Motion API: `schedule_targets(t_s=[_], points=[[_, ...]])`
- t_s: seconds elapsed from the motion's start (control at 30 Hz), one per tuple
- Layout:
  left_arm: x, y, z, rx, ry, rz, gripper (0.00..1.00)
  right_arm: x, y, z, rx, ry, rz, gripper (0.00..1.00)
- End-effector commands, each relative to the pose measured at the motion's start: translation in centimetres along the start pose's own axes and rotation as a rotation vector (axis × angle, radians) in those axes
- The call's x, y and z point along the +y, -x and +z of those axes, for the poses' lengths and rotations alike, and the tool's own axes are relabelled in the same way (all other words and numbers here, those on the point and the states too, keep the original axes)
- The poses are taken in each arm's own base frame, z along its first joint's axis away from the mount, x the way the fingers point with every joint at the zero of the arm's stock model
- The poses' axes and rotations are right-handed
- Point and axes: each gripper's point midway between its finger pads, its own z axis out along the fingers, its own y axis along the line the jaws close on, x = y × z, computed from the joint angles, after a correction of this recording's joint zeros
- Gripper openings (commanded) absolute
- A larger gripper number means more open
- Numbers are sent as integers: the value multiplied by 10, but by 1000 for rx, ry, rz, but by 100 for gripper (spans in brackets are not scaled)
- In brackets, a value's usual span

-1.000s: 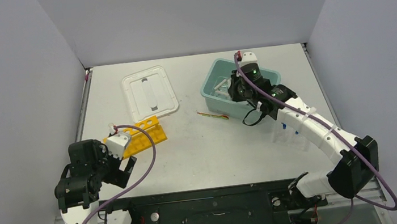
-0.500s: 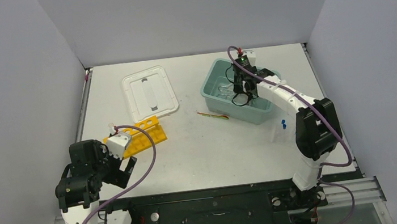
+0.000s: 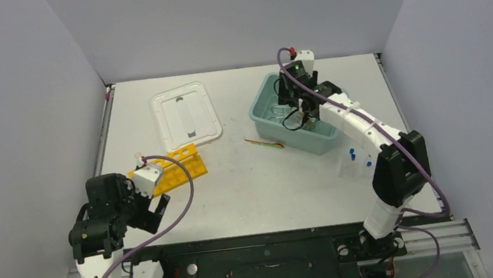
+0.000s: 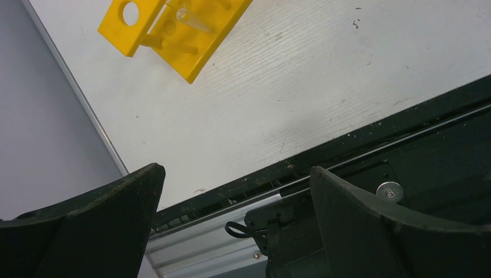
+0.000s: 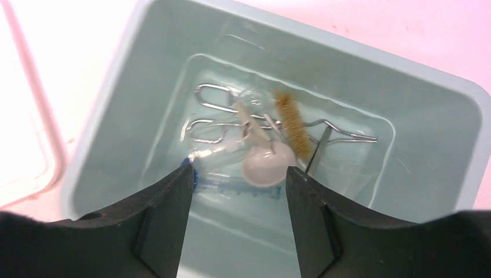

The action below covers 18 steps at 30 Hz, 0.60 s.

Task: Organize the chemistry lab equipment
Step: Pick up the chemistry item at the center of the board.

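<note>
Tabletop (image 3: pixel 249 181) vials (image 3: pixel 352 159) show only their blue caps (image 3: pixel 369 163).

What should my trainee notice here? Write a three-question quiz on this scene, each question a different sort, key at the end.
1. True or false: the right gripper hangs over the teal tub with its jaws apart and empty.
2. The yellow rack lies nearest to: A the white lid, B the teal tub, C the blue-capped vials.
3. Name the tan-bristled thing lying in the tub.
Key: 1 true; 2 A; 3 the brush.
</note>
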Motion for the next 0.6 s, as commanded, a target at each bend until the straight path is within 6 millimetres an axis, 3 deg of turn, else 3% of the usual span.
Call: schedule_targets(t_s=[0.0, 0.13, 0.27, 0.4, 0.5, 0.57], points=[[8, 11, -2, -41, 31, 4, 96, 35, 33, -68, -187, 106, -75, 56], [8, 12, -2, -42, 30, 2, 97, 91, -4, -99, -198, 286, -272, 56], [8, 12, -2, -41, 33, 3, 96, 122, -60, -91, -91, 415, -454, 57], [8, 9, -3, -35, 39, 11, 97, 131, -111, -66, 34, 456, -571, 57], [8, 8, -4, -34, 39, 12, 97, 130, -139, -46, 94, 441, -619, 57], [8, 8, -4, -32, 39, 12, 97, 126, -148, -34, 107, 409, -639, 58]])
